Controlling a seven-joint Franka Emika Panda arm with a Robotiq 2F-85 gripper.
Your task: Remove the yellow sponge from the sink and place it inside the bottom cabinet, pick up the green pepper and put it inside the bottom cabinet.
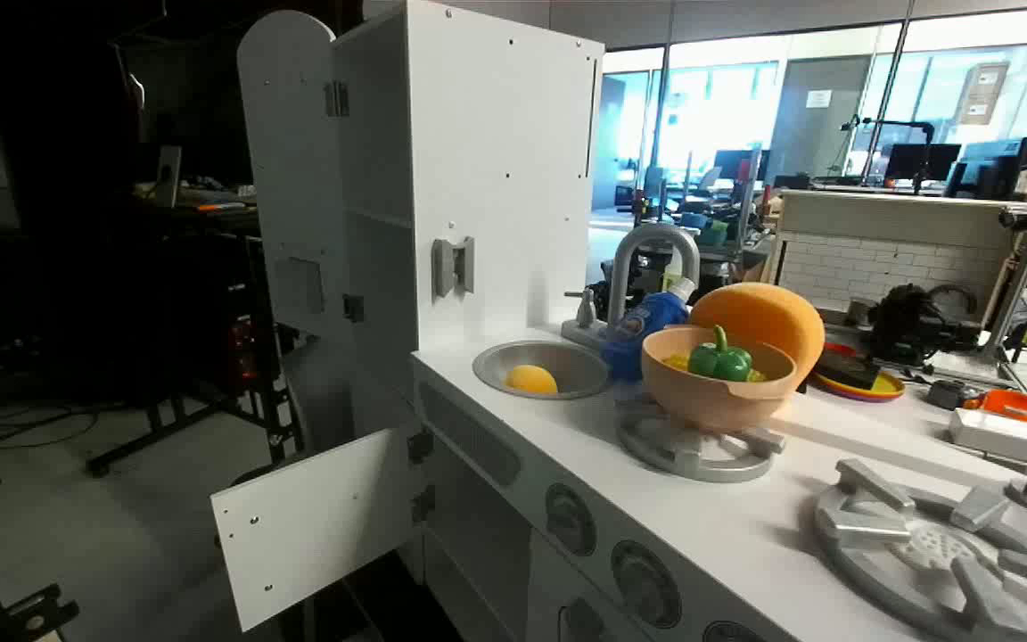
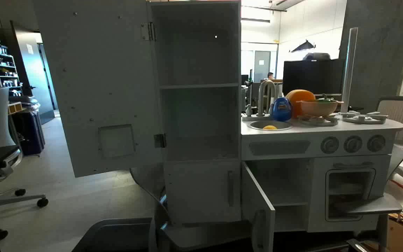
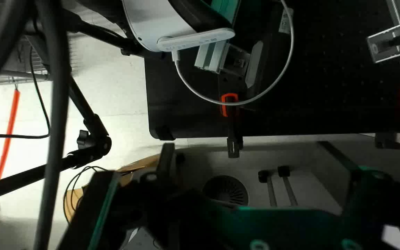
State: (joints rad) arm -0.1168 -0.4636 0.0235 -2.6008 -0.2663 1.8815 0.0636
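In both exterior views we find the yellow sponge (image 1: pixel 530 380) lying in the sink (image 1: pixel 579 373). In an exterior view the green pepper (image 1: pixel 720 363) shows nearly whole in the peach bowl (image 1: pixel 711 403), over something yellow (image 1: pixel 676 362) we can't quite make out. In an exterior view only the pepper's top clears the rim, but we see into the bottom cabinet (image 2: pixel 287 185), its door (image 2: pixel 252 201) swung out. The wrist view gives us the gripper (image 3: pixel 247 147), fingers spread wide.

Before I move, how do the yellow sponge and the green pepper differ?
The yellow sponge shows a smooth, rounded top; the green pepper is lobed, its stem pointing up. The sponge lies low in the sink; the pepper sits higher, in the peach bowl. Both sit in something round, neither in the bottom cabinet.
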